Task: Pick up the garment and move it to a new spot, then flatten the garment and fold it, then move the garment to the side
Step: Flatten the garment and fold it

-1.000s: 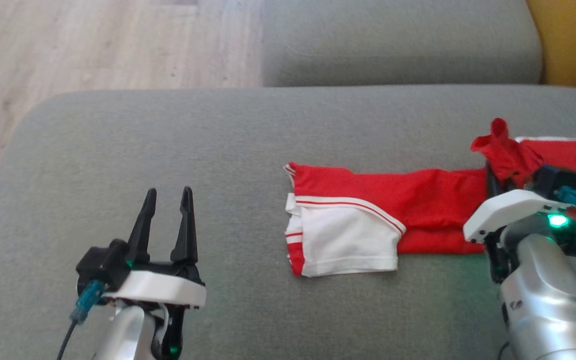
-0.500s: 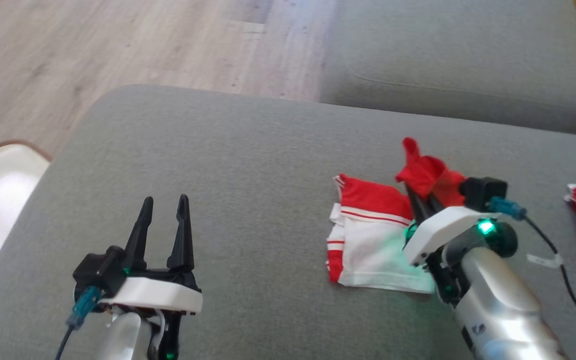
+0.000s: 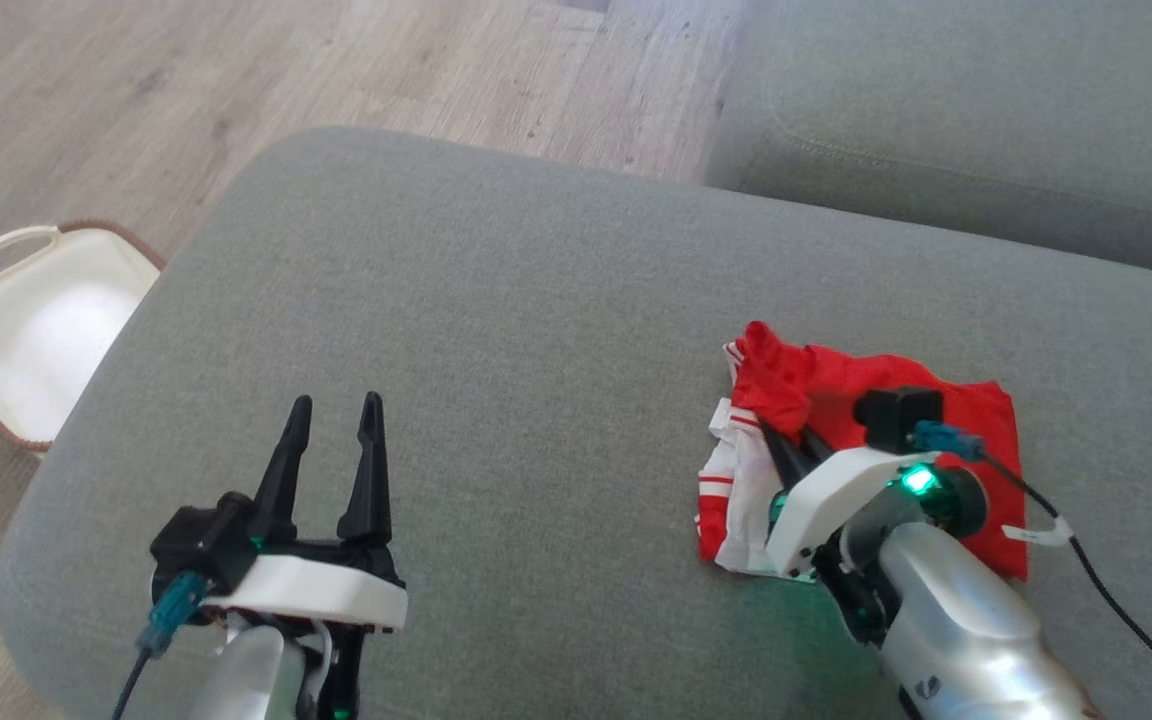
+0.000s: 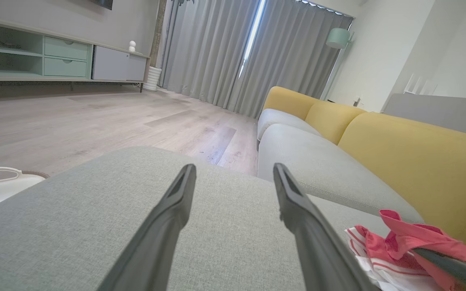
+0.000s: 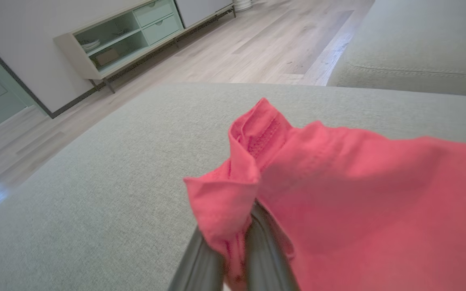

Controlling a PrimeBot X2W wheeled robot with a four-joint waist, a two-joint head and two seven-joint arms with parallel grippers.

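I am pinching a bunched fold of the red garment [image 3: 976, 420] in my right gripper [image 3: 784, 448], fingers pressed together. My left gripper [image 3: 334, 405] is hovering spread wide over the grey cushion [image 3: 496, 330], holding nothing.

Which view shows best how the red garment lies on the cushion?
The head view: it shows most of the garment from above, folded on the cushion, with the right gripper shut on one edge. The left wrist view catches a corner at lower right; the right wrist view shows bunched red cloth close up.
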